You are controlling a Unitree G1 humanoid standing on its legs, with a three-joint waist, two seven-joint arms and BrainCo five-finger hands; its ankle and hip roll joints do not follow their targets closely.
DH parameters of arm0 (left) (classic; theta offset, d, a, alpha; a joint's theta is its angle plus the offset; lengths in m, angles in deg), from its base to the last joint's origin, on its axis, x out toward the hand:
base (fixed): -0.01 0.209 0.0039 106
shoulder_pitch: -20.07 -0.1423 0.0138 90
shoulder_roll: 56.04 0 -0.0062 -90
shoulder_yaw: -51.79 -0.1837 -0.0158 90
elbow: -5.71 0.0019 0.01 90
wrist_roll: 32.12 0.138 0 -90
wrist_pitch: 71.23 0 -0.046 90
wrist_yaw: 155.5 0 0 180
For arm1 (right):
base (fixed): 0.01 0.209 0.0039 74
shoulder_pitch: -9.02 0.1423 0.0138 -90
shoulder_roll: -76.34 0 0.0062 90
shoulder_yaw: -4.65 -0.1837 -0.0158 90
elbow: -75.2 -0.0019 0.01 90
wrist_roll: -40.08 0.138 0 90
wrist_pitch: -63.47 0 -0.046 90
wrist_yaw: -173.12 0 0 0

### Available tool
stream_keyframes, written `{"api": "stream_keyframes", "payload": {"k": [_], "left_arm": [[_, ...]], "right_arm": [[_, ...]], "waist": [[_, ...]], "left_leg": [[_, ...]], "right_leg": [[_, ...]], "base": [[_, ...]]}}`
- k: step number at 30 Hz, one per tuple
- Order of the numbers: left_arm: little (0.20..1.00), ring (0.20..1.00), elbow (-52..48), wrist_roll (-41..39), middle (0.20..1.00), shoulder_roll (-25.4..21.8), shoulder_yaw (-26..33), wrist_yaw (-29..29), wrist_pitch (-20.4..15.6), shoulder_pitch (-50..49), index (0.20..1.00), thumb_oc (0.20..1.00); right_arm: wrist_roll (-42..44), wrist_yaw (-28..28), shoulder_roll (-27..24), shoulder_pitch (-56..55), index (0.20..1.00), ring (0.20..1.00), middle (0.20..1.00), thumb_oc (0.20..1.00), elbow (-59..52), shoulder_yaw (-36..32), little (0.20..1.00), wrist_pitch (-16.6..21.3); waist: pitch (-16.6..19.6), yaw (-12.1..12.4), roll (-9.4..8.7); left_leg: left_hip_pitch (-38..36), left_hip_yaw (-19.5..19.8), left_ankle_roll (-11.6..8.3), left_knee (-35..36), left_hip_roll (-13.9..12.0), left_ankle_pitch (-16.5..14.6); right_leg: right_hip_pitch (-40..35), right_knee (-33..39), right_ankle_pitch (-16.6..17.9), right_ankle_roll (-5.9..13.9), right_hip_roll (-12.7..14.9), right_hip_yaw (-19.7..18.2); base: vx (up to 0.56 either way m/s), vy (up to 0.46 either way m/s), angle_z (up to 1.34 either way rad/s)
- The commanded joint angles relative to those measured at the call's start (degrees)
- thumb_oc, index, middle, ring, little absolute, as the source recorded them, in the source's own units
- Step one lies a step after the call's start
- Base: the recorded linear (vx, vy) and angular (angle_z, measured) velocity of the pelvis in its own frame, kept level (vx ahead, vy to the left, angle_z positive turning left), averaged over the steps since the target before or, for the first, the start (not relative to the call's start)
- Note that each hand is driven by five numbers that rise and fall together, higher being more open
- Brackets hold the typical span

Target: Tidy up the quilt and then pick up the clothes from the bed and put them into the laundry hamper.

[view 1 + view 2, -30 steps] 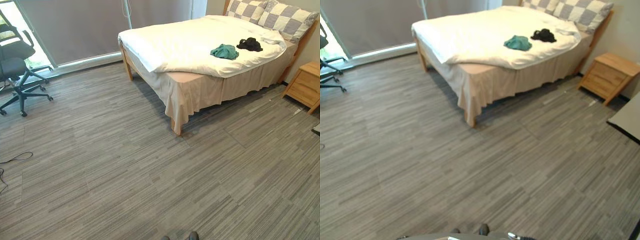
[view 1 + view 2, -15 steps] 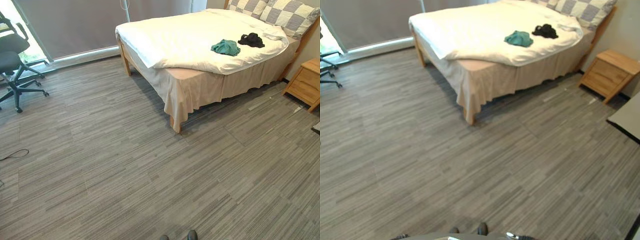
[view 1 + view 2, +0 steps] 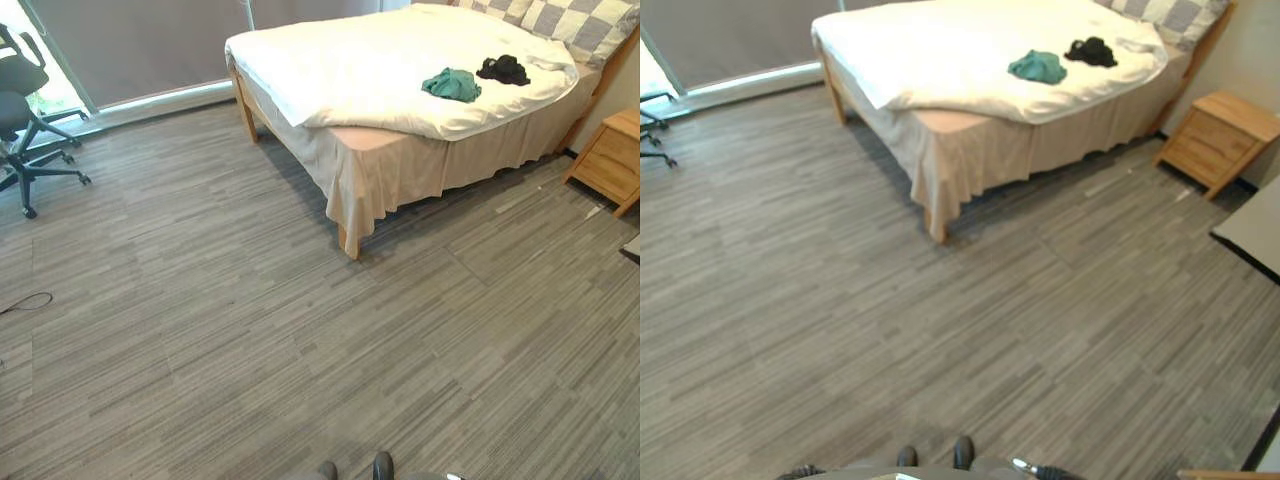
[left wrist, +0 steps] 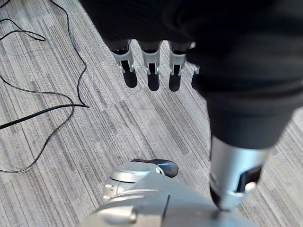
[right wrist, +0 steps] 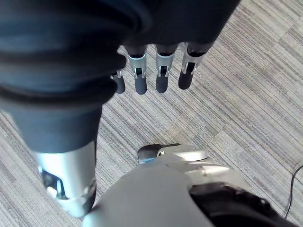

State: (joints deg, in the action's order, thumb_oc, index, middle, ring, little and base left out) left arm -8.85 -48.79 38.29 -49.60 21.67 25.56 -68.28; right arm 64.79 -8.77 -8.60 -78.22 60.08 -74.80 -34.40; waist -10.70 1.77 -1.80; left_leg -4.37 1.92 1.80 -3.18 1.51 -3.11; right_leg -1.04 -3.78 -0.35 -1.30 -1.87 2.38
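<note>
A: What are the fingers doing?

B: The left hand (image 4: 156, 56) is hanging over the grey plank floor (image 3: 250, 330), its fingers (image 4: 150, 71) straight and slightly apart, holding nothing and touching nothing. The right hand (image 5: 156, 52) is doing the same in its own wrist view: fingers (image 5: 162, 71) relaxed, side by side with small gaps, nothing between them and the thumb.

A: And the clothes?

B: Both are lying on the bed (image 3: 380, 170), well apart from either hand, up at about one o'clock in the head views. The green garment (image 3: 451, 85) is sitting crumpled on the white quilt (image 3: 370, 70), its longer side running roughly from nine to three o'clock. The black garment (image 3: 503, 69) is lying just beyond it, toward two o'clock, bunched in a heap, so I cannot tell which way it is pointing.

A: How is the quilt lying?

B: It is covering most of the mattress, its long axis running from the foot at eight o'clock toward the checked pillows (image 3: 580, 20) at two o'clock. At the near corner it is stopping short, leaving the beige sheet (image 3: 400, 175) showing and hanging as a skirt.

A: Anything around the bed?

B: A wooden nightstand (image 3: 612, 160) is standing at three o'clock, and an office chair (image 3: 25, 110) at ten o'clock.
</note>
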Motion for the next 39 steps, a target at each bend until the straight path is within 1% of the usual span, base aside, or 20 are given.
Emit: {"api": "stream_keyframes", "payload": {"k": [1, 4, 5, 7, 10, 12, 17, 21, 23, 25, 26, 27, 28, 30, 31, 32, 33, 36, 37, 39], "left_arm": [[1.000, 1.000, 2.40, 1.82, 1.000, 0.05, 1.06, -0.85, 0.56, 0.93, 1.000, 1.000], [1.000, 1.000, 1.60, 1.72, 1.000, -1.58, 0.76, -0.16, 0.42, 1.05, 1.000, 1.000], [1.000, 1.000, 1.28, 1.37, 1.000, -1.76, 0.66, -0.11, 0.60, 1.01, 1.000, 1.000], [1.000, 1.000, 0.32, -0.43, 1.000, -2.61, 0.24, 0.34, 1.35, 1.62, 1.000, 1.000], [1.000, 1.000, 0.49, -2.36, 1.000, -2.13, -1.16, 0.31, 0.37, 3.85, 1.000, 1.000], [1.000, 1.000, 0.47, -3.30, 1.000, 0.21, -2.95, -1.56, -0.41, 4.59, 1.000, 1.000], [1.000, 1.000, 1.02, -1.76, 1.000, 1.74, -2.86, -3.03, 0.96, 2.27, 1.000, 1.000], [1.000, 1.000, 1.25, 0.14, 1.000, 1.45, -1.20, -1.95, 2.27, 0.38, 1.000, 1.000], [1.000, 1.000, 1.21, 0.14, 1.000, 1.30, -1.07, -1.64, 2.70, 0.35, 1.000, 1.000], [1.000, 1.000, 0.89, -1.49, 1.000, 1.51, -0.78, -2.18, 2.95, 0.36, 1.000, 1.000], [1.000, 1.000, 0.57, -2.01, 1.000, 1.60, -0.42, -2.44, 2.72, 0.66, 1.000, 1.000], [1.000, 1.000, -0.11, -3.93, 1.000, 2.44, -0.57, -3.35, 2.21, 0.76, 1.000, 1.000], [1.000, 1.000, -0.37, -7.18, 1.000, 3.10, -0.47, -3.97, 1.66, 0.85, 1.000, 1.000], [1.000, 1.000, -0.50, -11.95, 1.000, 3.96, 0.27, -3.94, 0.23, 0.69, 1.000, 1.000], [1.000, 1.000, -0.69, -13.15, 1.000, 4.14, 2.04, -3.48, -1.83, -0.60, 1.000, 1.000], [1.000, 1.000, -0.96, -12.66, 1.000, 3.93, 2.28, -3.08, -2.38, -0.99, 1.000, 1.000], [1.000, 1.000, -1.74, -12.55, 1.000, 3.16, 2.51, -1.85, -3.35, -1.82, 1.000, 1.000], [1.000, 1.000, -2.19, -13.90, 1.000, 2.54, 1.73, -1.19, -4.09, -1.76, 1.000, 1.000], [1.000, 1.000, -1.88, -12.90, 1.000, 3.01, -0.02, -2.83, -4.43, -0.64, 1.000, 1.000], [1.000, 1.000, -1.50, -12.57, 1.000, 3.68, -1.09, -5.10, -3.51, -0.29, 1.000, 1.000]], "right_arm": [[2.69, -0.98, 0.82, 0.40, 1.000, 1.000, 1.000, 1.000, -2.15, 1.03, 1.000, 1.52], [5.51, -0.66, 0.36, -0.05, 1.000, 1.000, 1.000, 1.000, -3.72, 1.16, 1.000, 2.42], [5.58, -0.60, 0.33, -0.12, 1.000, 1.000, 1.000, 1.000, -3.92, 1.21, 1.000, 2.35], [6.49, -0.47, 0.23, 0.03, 1.000, 1.000, 1.000, 1.000, -3.93, 1.89, 1.000, 2.06], [7.16, -0.36, -0.05, 2.40, 1.000, 1.000, 1.000, 1.000, -1.88, 2.18, 1.000, 2.31], [7.03, 0.24, -1.01, 2.31, 1.000, 1.000, 1.000, 1.000, -0.67, 1.24, 1.000, 2.08], [6.19, -0.10, -0.76, -0.93, 1.000, 1.000, 1.000, 1.000, -0.86, -0.89, 1.000, 0.21], [2.67, -0.06, -0.84, -2.48, 1.000, 1.000, 1.000, 1.000, 0.52, -1.97, 1.000, -0.27], [2.06, 0.09, -0.84, -2.92, 1.000, 1.000, 1.000, 1.000, 0.57, -2.12, 1.000, 0.21], [2.26, 0.65, -0.83, -3.83, 1.000, 1.000, 1.000, 1.000, -0.18, -2.54, 1.000, 1.83], [2.41, 0.64, -0.94, -3.93, 1.000, 1.000, 1.000, 1.000, -0.93, -2.37, 1.000, 2.71], [2.40, -0.24, -1.55, -3.46, 1.000, 1.000, 1.000, 1.000, -2.79, -1.63, 1.000, 2.97], [2.98, -0.23, -2.32, -2.93, 1.000, 1.000, 1.000, 1.000, -3.77, -1.26, 1.000, 3.64], [3.89, 0.19, -2.83, -2.18, 1.000, 1.000, 1.000, 1.000, -5.12, -0.73, 1.000, 4.83], [4.94, 0.96, -3.12, -1.55, 1.000, 1.000, 1.000, 1.000, -6.94, 0.08, 1.000, 6.01], [5.05, 1.09, -3.09, -1.48, 1.000, 1.000, 1.000, 1.000, -7.55, 0.31, 1.000, 6.19], [4.81, 1.33, -2.88, -1.04, 1.000, 1.000, 1.000, 1.000, -9.11, 1.15, 1.000, 6.60], [4.40, 1.55, -2.70, -0.17, 1.000, 1.000, 1.000, 1.000, -9.15, 2.10, 1.000, 7.46], [4.31, 1.75, -2.62, 0.11, 1.000, 1.000, 1.000, 1.000, -7.34, 2.24, 1.000, 8.14], [3.00, 1.58, -2.57, -0.59, 1.000, 1.000, 1.000, 1.000, -6.25, 2.21, 1.000, 8.15]], "waist": [[-0.17, 0.95, -1.63], [-1.26, 0.02, 0.34], [-1.44, -0.17, 0.49], [-2.44, -0.72, 0.49], [-5.04, -2.20, -1.31], [-7.45, -5.77, -2.09], [-7.13, -7.32, -2.04], [-5.15, -7.35, -1.25], [-4.33, -7.60, -0.85], [-2.26, -9.02, -0.02], [-1.43, -9.47, -0.12], [-1.18, -9.47, -0.83], [-1.78, -8.52, -1.17], [-2.89, -6.92, -1.30], [-4.34, -4.86, -0.89], [-4.69, -4.37, -0.72], [-5.63, -2.96, -0.16], [-6.76, -1.21, 1.44], [-7.49, 0.52, 2.34], [-7.44, 0.84, 2.54]], "left_leg": [[7.33, 5.81, 1.95, -8.23, 0.37, -3.08], [8.99, 5.85, 4.90, -10.44, 0.16, -4.14], [9.10, 6.08, 4.99, -10.64, 0.23, -4.17], [9.95, 6.70, 5.07, -11.56, 1.26, -4.59], [11.71, 7.62, 4.99, -13.03, 4.87, -6.30], [9.15, 9.61, 5.46, -11.46, 7.89, -8.37], [3.30, 11.06, 4.68, -10.73, 7.22, -11.60], [-2.45, 8.89, 1.79, -11.20, 2.72, -12.62], [-3.53, 7.67, 0.70, -12.47, 0.96, -10.41], [-4.58, 3.09, -2.10, -20.59, -3.42, -1.67], [-2.44, 1.39, -3.19, -27.63, -4.87, 3.10], [4.29, -0.28, -5.20, -43.59, -6.32, 8.50], [12.35, 1.14, -5.42, -54.74, -4.60, 10.15], [21.60, 1.51, -4.04, -61.45, -0.03, 9.39], [29.05, -0.33, -2.82, -59.73, 4.15, 7.73], [29.76, -0.48, -2.62, -56.75, 4.54, 7.97], [29.73, 0.10, -1.90, -42.85, 4.77, 9.22], [27.12, 1.88, -2.53, -19.57, 3.47, 12.15], [25.09, 3.72, -3.59, 1.99, 2.70, 12.12], [24.75, 3.43, -4.00, 7.36, 2.78, 12.02]], "right_leg": [[3.05, -13.29, -4.01, 7.97, 8.71, -3.28], [15.64, -35.62, 6.02, 7.69, 8.01, -8.79], [16.84, -36.12, 6.69, 7.47, 7.64, -9.23], [19.19, -31.84, 7.56, 7.04, 6.57, -8.73], [20.79, -13.86, 6.57, 7.41, 4.64, -6.44], [25.11, 0.34, 12.76, 8.95, 2.74, -8.06], [23.78, 0.27, 13.09, 8.09, 3.29, -7.04], [22.16, -5.39, 10.59, 7.56, 5.05, -4.08], [21.14, -5.93, 9.52, 7.02, 5.33, -3.08], [17.66, -5.12, 7.20, 4.87, 5.64, -0.54], [15.53, -4.05, 6.08, 3.25, 5.50, -0.02], [12.80, -4.03, 4.18, 0.65, 5.81, 1.49], [10.85, -4.21, 3.44, -0.52, 5.69, 1.11], [8.42, -4.71, 2.60, -0.75, 5.17, -0.36], [6.19, -5.48, 1.68, -0.81, 3.62, -2.42], [5.86, -5.74, 1.37, -0.77, 3.12, -2.93], [4.86, -6.27, -0.05, -0.42, 1.56, -4.49], [2.48, -5.23, -2.48, 0.20, -1.42, -6.81], [-3.05, -1.59, -4.17, 1.40, -2.49, -9.78], [-6.22, -0.71, -5.14, 2.17, -2.37, -11.71]], "base": [[0.03, 0.119, -0.05], [0.02, 0.145, -0.32], [0.06, 0.068, -0.41], [0.06, -0.020, -0.09], [0.12, -0.081, -0.21], [0.53, -0.069, 0.00], [0.55, -0.107, 0.63], [0.52, -0.118, -0.01], [0.33, -0.071, -0.36], [0.53, -0.155, -0.09], [0.57, -0.259, 0.69], [0.49, -0.252, 0.81], [0.37, -0.176, 0.72], [0.29, -0.012, 0.23], [0.33, 0.041, -0.28], [0.44, 0.092, -0.74], [0.35, 0.098, -1.24], [0.38, 0.138, -1.18], [0.49, 0.180, -0.62], [0.45, 0.177, -0.28]]}}
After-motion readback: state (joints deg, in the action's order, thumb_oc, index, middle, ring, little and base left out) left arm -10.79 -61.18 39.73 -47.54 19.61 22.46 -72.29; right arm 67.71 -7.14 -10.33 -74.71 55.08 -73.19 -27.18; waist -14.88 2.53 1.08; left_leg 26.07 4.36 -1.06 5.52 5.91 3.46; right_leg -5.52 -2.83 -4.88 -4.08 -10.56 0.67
